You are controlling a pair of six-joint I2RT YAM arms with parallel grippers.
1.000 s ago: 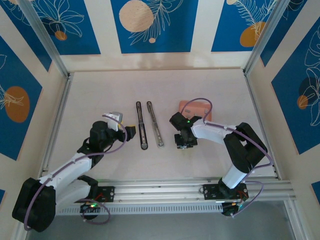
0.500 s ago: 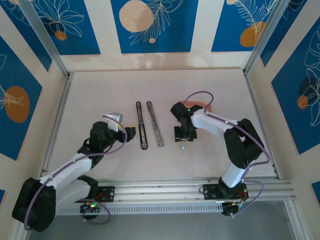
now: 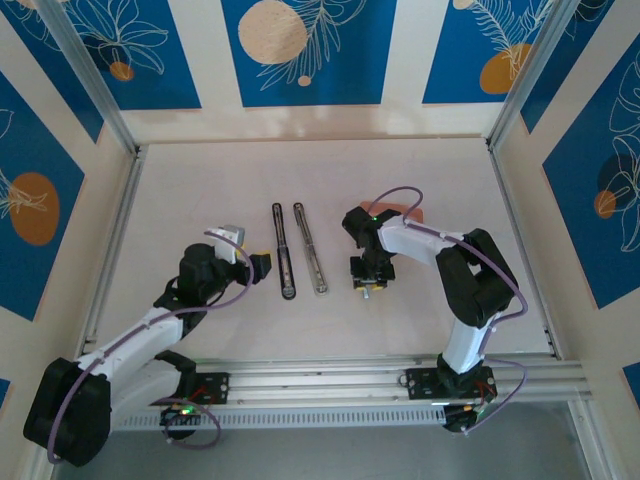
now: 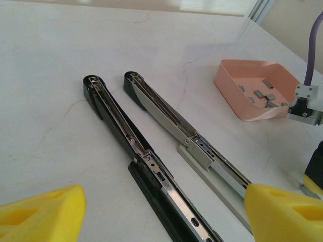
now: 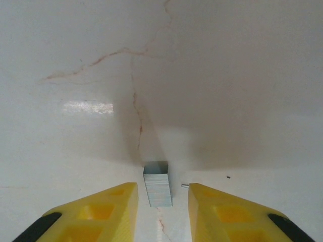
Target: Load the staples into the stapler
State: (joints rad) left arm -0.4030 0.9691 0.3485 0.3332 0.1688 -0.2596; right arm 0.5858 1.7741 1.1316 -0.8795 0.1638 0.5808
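Two long staplers lie side by side on the table, a black one [image 3: 285, 252] [image 4: 126, 143] and a silvery-railed one [image 3: 310, 250] [image 4: 171, 121]. My left gripper [image 3: 262, 265] [image 4: 164, 214] stands open at their near ends, holding nothing, its yellow fingertips [image 4: 43, 214] wide on either side. One short strip of staples [image 5: 157, 189] lies on the table between the fingertips of my right gripper [image 3: 368, 287] [image 5: 162, 206]. That gripper is open, with a gap on each side of the strip. More staples [image 4: 263, 94] rest in the salmon-pink tray [image 4: 237, 98].
The tray [image 3: 402, 211] sits right of the staplers, mostly covered by my right arm. A tiny loose metal bit [image 5: 184, 186] lies beside the right fingertip. Metal frame rails run along the table's left, right and near edges.
My right arm has swung further over the tray, hiding more of it, while its gripper stays low over the table right of the staplers. The left arm and staplers have not moved.
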